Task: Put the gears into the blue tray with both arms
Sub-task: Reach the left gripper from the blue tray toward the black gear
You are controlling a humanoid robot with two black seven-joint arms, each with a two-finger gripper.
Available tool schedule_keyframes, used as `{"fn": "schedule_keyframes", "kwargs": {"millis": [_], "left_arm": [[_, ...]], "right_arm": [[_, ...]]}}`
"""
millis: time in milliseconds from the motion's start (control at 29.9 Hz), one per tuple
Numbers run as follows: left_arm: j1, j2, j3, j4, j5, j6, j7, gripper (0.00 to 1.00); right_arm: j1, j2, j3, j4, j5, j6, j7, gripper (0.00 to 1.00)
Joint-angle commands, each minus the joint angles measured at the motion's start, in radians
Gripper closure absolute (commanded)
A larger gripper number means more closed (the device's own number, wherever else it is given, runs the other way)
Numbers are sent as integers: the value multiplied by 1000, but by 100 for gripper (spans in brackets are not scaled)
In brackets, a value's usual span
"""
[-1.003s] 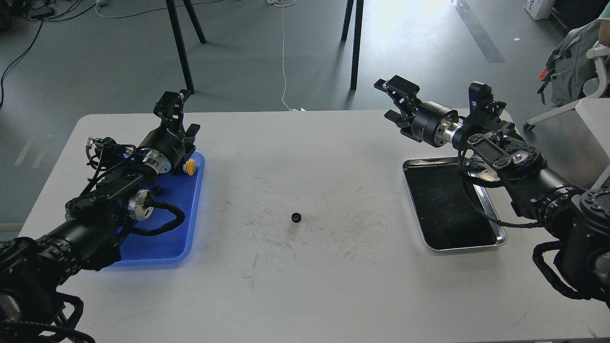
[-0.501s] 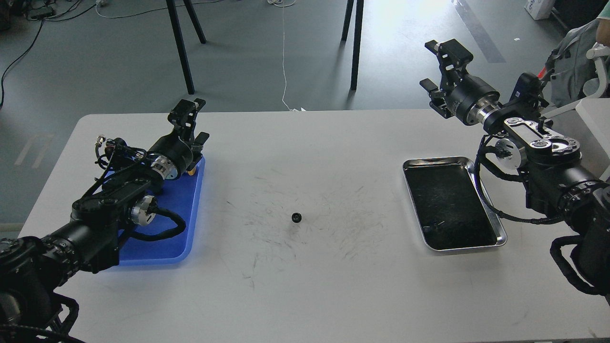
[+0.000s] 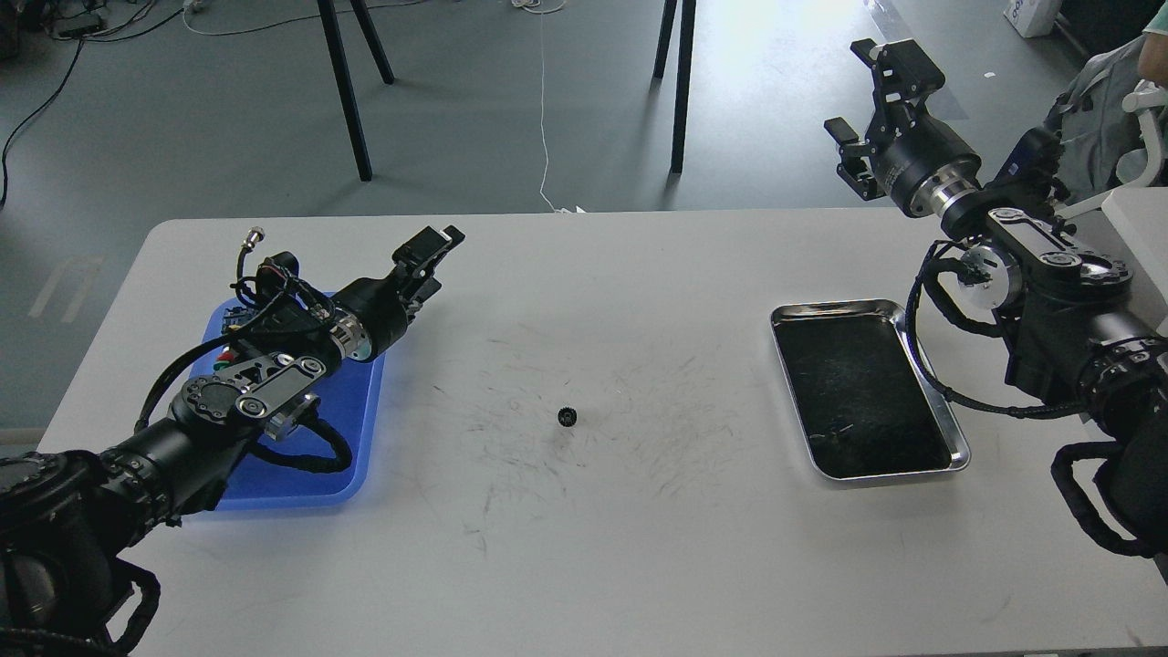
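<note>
One small black gear [image 3: 567,417] lies alone on the white table [image 3: 639,547], near its middle. At the left is the blue tray [image 3: 301,461], largely covered by my left arm. My left gripper [image 3: 429,265] points right, past the tray's far right corner, and is well up and left of the gear. Its fingers are apart with nothing between them. My right gripper [image 3: 869,99] is raised beyond the table's far right edge, open and empty, far from the gear.
A shiny steel tray [image 3: 960,461] with a dark floor sits at the right, under my right arm's cables. Black stand legs [image 3: 345,91] rise from the floor behind the table. A chair with a grey bag [image 3: 1095,119] is at the far right.
My left gripper has swung right, from over the blue tray's far edge to beyond its right corner. My right gripper rose and pulled back to the right, off the steel tray. The gear stayed put.
</note>
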Motion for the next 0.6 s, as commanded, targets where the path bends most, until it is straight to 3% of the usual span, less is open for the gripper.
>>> {"fn": "schedule_keyframes", "kwargs": {"millis": [0,267,568], "left_arm": [[1,-13,0,-7,120,5,0,2],[6,-16,60,-61,420,90,0,2],[-15,-19,195,-99,473,197,0,2]], "right_arm": [[1,-1,9,0,6,0,0,2],[-1,-37,17,2,29,0,0,2],[-4,-57,68,3,29,3,0,2]]}}
